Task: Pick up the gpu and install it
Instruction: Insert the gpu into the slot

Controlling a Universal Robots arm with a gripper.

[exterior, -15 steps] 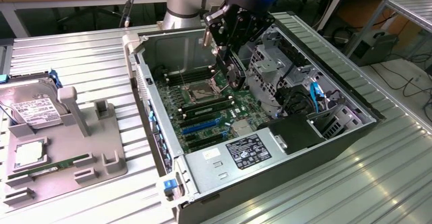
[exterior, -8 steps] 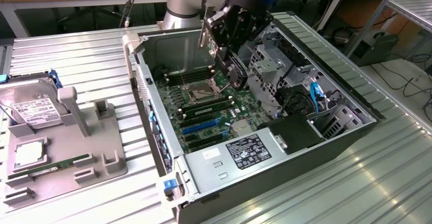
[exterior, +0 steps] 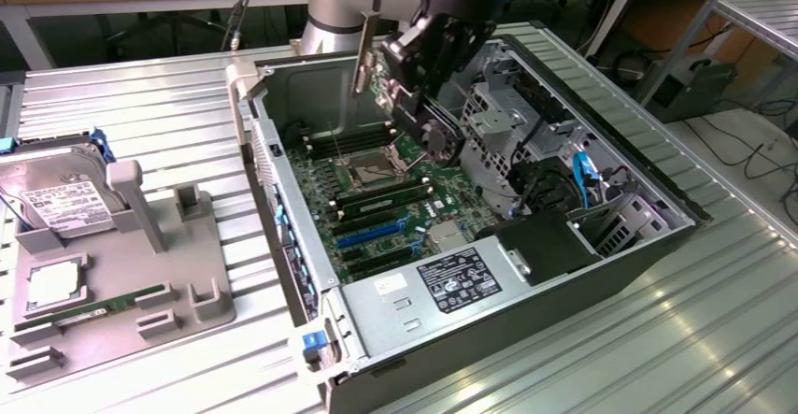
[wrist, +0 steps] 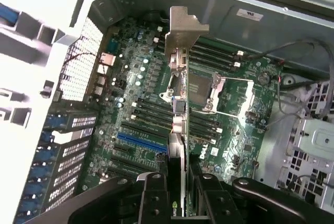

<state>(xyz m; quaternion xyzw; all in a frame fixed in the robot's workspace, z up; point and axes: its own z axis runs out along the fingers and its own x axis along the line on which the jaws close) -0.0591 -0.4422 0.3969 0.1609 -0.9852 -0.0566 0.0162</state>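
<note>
The claw [exterior: 421,64] is shut tight on the gpu [exterior: 433,132], one finger on each flat side. In the wrist view the claw [wrist: 177,199] pinches the card's thin edge, and the gpu [wrist: 177,130] runs away from it, ending in its silver bracket [wrist: 182,25].

In the exterior view the card is in the upper middle of the frame. It hangs in the air over the open computer case [exterior: 412,316], tilted a bit. Its round fan faces sideways, toward the exterior camera. Its bracket [exterior: 364,51] sticks up on the exterior view's left.

Under the card is the green motherboard [exterior: 374,218]. The card does not touch it. In the wrist view the card sits over the square chip socket [wrist: 201,91], not over the blue slot [wrist: 141,143].

So I think the picking up is done and the putting in has begun. The card is not in a slot yet. To go in, I think its long edge must line up straight with a slot and its bracket must sit by the back wall of the case.

On the exterior view's left, a grey holder [exterior: 200,306] keeps a hard drive [exterior: 56,199] and a green memory stick [exterior: 93,307].
</note>
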